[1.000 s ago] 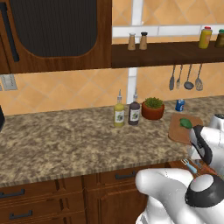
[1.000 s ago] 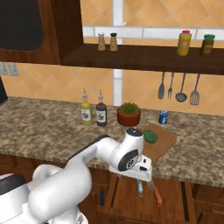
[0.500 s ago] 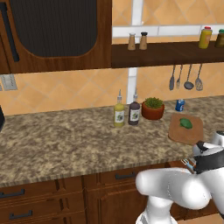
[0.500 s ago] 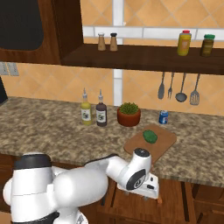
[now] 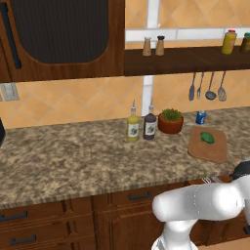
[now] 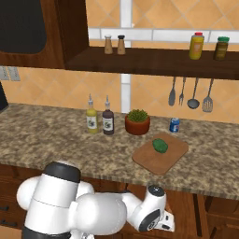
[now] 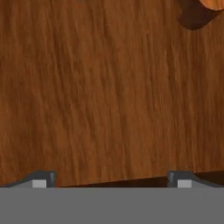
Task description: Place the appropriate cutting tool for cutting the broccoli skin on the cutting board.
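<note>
The broccoli [image 6: 160, 145] lies on the reddish-brown cutting board [image 6: 175, 156] at the right of the granite counter; the left base view also shows the broccoli [image 5: 207, 137] on the cutting board [image 5: 215, 151]. My arm is bent low below the counter edge, its hand [image 6: 158, 220] in front of the wooden cabinets. In the hand view my gripper [image 7: 111, 179] is open, its fingertips [image 7: 41, 178] wide apart over a plain brown wooden surface, nothing between them. Part of an orange object [image 7: 214, 3] with a dark shadow shows at the top right corner; I cannot tell what it is.
A yellow bottle [image 6: 91, 120], a dark bottle [image 6: 108, 121], a potted plant [image 6: 137, 122] and a blue can [image 6: 174, 124] stand behind the board. Utensils [image 6: 193, 93] hang on the wall under a shelf. Cabinet fronts [image 5: 49, 224] run below the counter.
The arm has sunk from counter height to below the counter edge. The orange-handled tool seen near the hand earlier is now mostly hidden in the base views.
</note>
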Available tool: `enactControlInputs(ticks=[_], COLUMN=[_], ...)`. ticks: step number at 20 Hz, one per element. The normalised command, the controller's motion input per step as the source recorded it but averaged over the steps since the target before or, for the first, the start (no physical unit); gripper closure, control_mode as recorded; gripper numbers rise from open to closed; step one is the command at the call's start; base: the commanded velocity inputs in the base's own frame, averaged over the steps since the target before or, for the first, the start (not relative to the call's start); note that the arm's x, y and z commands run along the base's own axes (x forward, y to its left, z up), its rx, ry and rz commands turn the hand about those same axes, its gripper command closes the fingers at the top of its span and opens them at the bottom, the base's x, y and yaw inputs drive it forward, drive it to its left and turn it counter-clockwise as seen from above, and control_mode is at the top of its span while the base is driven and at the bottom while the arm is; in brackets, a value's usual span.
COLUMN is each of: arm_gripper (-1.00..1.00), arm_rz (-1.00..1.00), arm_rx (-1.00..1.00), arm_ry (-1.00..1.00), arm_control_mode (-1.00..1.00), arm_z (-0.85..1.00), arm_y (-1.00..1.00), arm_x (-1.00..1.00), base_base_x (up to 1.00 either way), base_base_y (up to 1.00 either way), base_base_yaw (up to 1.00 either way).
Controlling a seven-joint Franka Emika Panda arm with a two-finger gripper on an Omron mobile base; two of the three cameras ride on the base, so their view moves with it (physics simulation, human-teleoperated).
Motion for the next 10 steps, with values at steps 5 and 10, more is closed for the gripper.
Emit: enactControlInputs(ticks=[5,10], arm_gripper=[-1.0,-1.0], arm_rz=[0.0,0.0], arm_rx=[0.0,0.02], arm_ry=[0.05,0.08], arm_control_mode=[-1.0,-1.0], arm_z=[-0.01,0.33], arm_y=[-0.02,0.0], arm_x=[-0.91,-1.0], base_base_x=[0.0,0.0], base_base_y=[0.0,0.0], base_base_yaw=[0.0,0.0])
